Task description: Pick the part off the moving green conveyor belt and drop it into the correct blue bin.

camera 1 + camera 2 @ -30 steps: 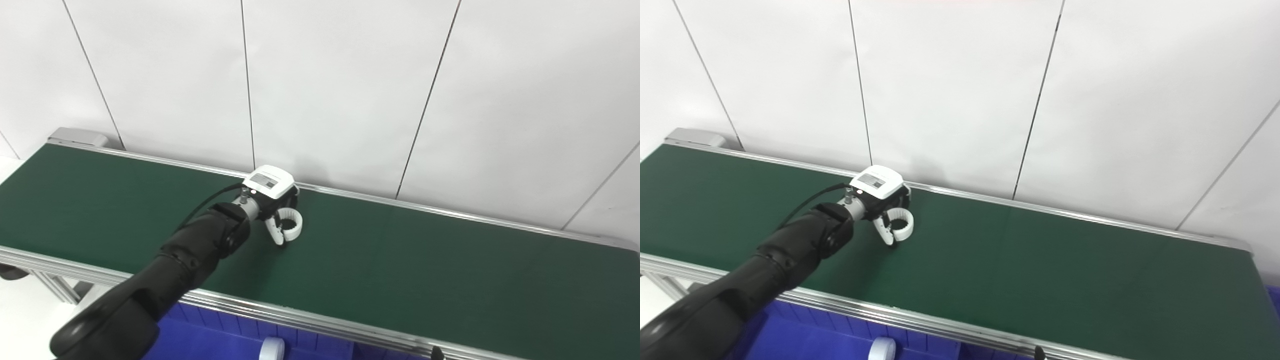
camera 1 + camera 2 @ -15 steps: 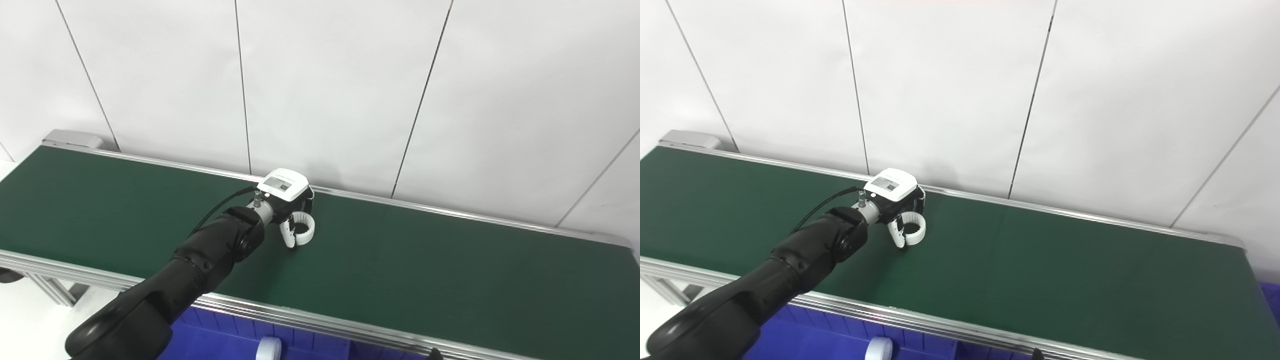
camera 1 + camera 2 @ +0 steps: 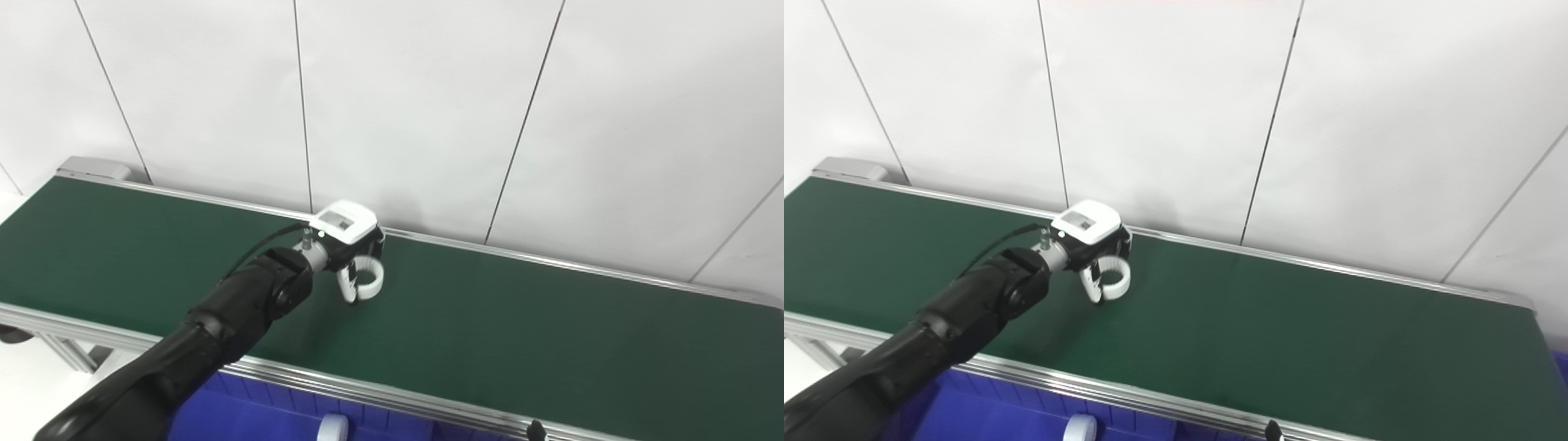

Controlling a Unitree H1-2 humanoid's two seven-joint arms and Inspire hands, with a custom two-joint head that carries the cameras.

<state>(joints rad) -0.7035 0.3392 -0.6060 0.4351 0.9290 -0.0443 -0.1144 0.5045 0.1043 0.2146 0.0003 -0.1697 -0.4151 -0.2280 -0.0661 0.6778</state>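
The left robot hand (image 3: 352,251), white-cased on a black arm, reaches across the dark green conveyor belt (image 3: 520,331) toward its far rail. Its fingers curl down around a small white plastic ring part (image 3: 369,277). One pale finger sits against the ring's near side and dark fingers drop behind it. From here I can't quite tell whether the ring is pinched firmly or only cradled, but the fingers look closed on it. The ring appears to be just lifting off the belt.

To do this grasp well, the fingers should squeeze across the ring's outer wall on opposite sides, with the wrist travelling along with the belt so the part isn't dragged or tipped. Then lift straight up before swinging back. A thin, smooth ring like this could easily pop out sideways if the lift starts with one finger only grazing it.

The deep blue plastic bin (image 3: 257,419) sits below the near rail, with another white round part (image 3: 332,427) showing inside it. The right robot hand is out of sight except for a dark fingertip at the bottom edge.
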